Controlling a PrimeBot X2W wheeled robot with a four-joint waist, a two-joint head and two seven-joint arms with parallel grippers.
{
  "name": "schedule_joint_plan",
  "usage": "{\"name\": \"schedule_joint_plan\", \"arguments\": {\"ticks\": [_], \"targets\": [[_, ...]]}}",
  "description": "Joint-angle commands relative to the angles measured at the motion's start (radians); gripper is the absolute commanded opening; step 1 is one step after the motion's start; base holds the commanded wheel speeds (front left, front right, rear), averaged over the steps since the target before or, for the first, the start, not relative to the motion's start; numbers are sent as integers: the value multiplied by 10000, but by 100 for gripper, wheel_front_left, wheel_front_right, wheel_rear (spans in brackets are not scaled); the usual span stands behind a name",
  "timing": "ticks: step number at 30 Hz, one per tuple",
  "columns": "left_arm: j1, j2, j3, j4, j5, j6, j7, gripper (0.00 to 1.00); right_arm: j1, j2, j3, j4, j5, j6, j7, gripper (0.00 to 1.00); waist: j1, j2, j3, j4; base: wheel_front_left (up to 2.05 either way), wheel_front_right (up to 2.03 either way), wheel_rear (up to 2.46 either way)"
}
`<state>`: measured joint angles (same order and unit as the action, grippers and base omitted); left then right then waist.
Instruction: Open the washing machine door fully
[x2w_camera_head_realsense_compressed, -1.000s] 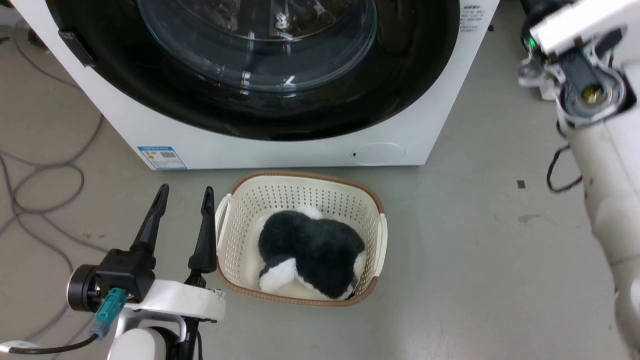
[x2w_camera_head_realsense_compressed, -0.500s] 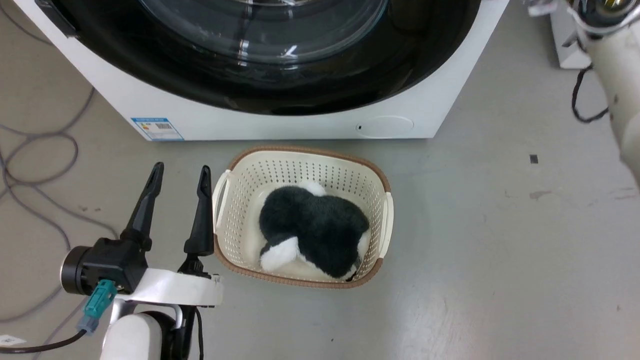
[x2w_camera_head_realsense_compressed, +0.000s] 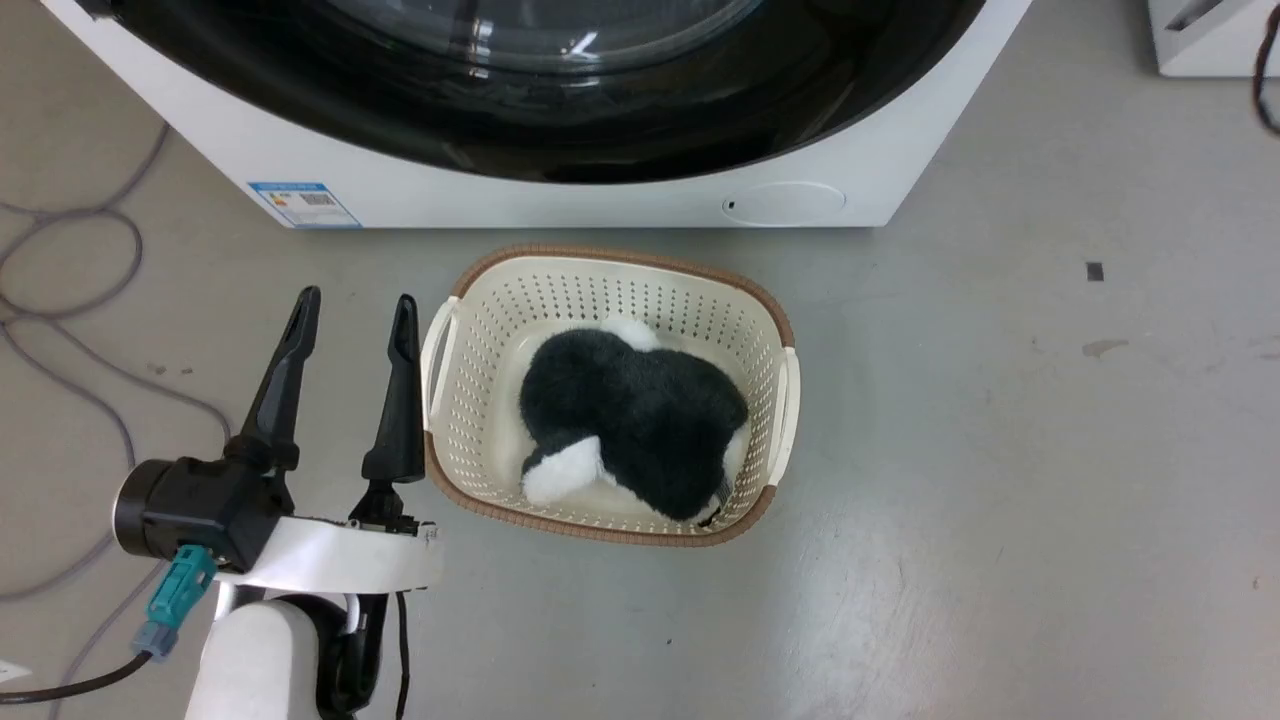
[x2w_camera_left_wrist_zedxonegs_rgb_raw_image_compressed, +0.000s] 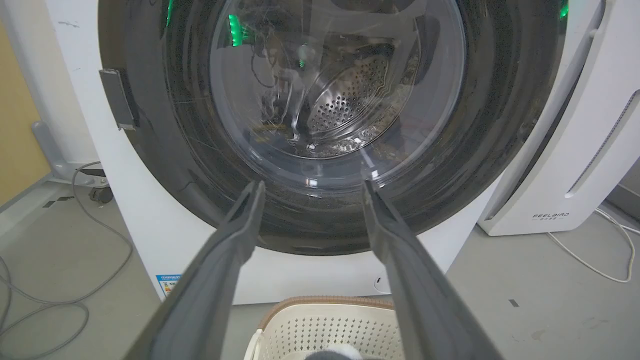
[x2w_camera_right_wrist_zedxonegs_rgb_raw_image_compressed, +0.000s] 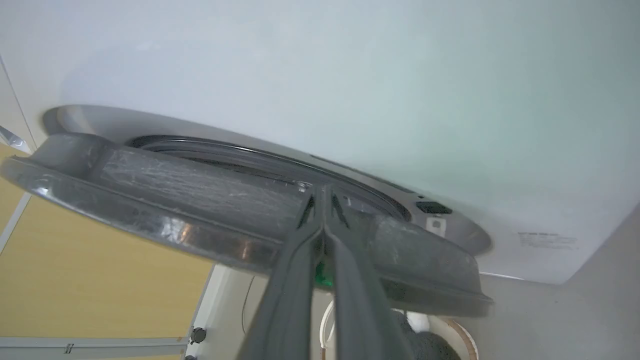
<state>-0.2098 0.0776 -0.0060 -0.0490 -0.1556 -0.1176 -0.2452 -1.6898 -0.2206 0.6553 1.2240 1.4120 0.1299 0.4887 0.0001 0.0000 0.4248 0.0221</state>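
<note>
Washing machine door (x2w_camera_head_realsense_compressed: 600, 130) higher in head view than before: camera shift.

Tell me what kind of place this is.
Probably a laundry corner of a test room: a white front-loading washing machine, a perforated laundry basket on bare grey floor, and loose cables.

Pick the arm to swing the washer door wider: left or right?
Right. Its pincer, fingers together, is at the rim of the washing machine door, already ajar. The left pincer is open, low beside the basket, away from the door.
</note>
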Motion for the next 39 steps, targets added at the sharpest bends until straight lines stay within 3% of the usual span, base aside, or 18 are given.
{"name": "schedule_joint_plan", "arguments": {"ticks": [1,11,27,39], "targets": [[-188,30,32,-37,-91,-58,-92,100,-504,-28,205,277,296,8,251,0,-1,0,71,23,0,0,0],[-285,-41,46,55,-143,-114,-166,100,-853,237,741,666,537,8,1831,0,-1,0,127,11,0,0,0],[-383,-143,24,190,-174,-125,-166,100,-302,888,443,665,882,8,1851,0,-1,0,157,65,0,0,0],[-81,-190,19,560,24,-128,-166,100,1058,892,469,55,1105,8,2806,0,-1,0,-544,121,0,0,0]]}}
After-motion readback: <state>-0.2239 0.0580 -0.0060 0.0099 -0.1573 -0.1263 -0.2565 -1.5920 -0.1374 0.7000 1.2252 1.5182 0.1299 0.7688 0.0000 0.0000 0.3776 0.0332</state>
